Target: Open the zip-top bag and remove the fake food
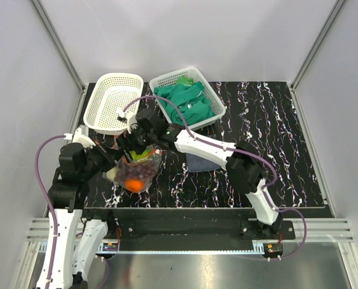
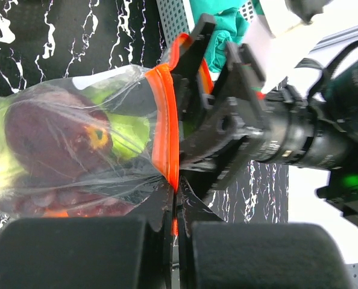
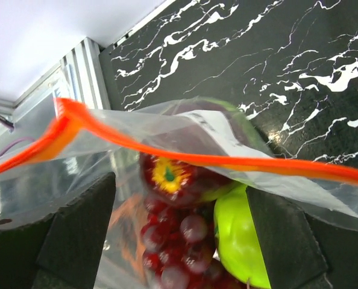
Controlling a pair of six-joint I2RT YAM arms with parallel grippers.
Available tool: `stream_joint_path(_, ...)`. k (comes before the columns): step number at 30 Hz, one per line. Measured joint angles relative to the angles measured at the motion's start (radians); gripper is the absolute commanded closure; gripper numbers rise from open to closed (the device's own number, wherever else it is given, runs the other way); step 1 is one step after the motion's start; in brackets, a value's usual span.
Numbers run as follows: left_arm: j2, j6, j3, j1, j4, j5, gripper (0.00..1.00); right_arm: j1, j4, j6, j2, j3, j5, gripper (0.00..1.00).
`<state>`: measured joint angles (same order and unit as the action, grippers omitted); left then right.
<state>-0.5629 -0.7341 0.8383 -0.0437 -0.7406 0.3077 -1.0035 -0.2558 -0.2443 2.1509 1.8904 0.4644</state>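
1. Your left claw [image 2: 173, 232] is pinched shut on the orange zip strip [image 2: 165, 120] of the zip-top bag [image 2: 76, 132], which hangs over the table's [image 1: 287, 120] front-left with the fake food [image 3: 179, 180] inside.
2. Right claw [image 3: 179, 232] gapes wide, gripping nothing, straddling the mouth.
3. Close it on one lip only, then pull apart gently.

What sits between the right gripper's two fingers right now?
In the right wrist view, the zip-top bag fills the gap between the fingers, with the dark red apple, grapes and green apple showing through its plastic.
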Motion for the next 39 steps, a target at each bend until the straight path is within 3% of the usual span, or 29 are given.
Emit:
stream_joint_path(10, -0.03, 0.004, -0.039, 0.012, 0.033, -0.044, 1.0, 0.0, 0.119, -0.003, 0.075, 0.0, -0.04, 0.0)
stream_joint_path(14, -0.03, 0.005, -0.053, 0.014, 0.041, -0.074, 1.0, -0.003, 0.152, -0.003, 0.094, 0.003, -0.064, 0.05)
stream_joint_path(19, -0.019, 0.009, -0.071, 0.016, 0.051, -0.103, 1.0, -0.01, 0.186, -0.005, 0.109, 0.004, -0.09, 0.18)
stream_joint_path(21, -0.01, 0.01, -0.078, 0.016, 0.053, -0.107, 1.0, -0.013, 0.189, -0.005, 0.111, 0.005, -0.097, 0.29)
stream_joint_path(22, -0.005, 0.009, -0.08, 0.016, 0.052, -0.109, 1.0, -0.014, 0.19, -0.005, 0.112, 0.005, -0.101, 0.4)
stream_joint_path(29, 0.05, 0.001, -0.08, 0.002, 0.039, -0.112, 1.0, -0.032, 0.213, -0.008, 0.113, 0.005, -0.141, 0.77)
stream_joint_path(32, 0.071, -0.006, -0.08, 0.002, 0.024, -0.143, 1.0, -0.039, 0.229, -0.008, 0.097, -0.022, -0.152, 0.85)
stream_joint_path(39, 0.121, -0.024, -0.08, -0.001, -0.012, -0.224, 1.0, -0.04, 0.211, -0.023, -0.023, -0.149, -0.176, 0.86)
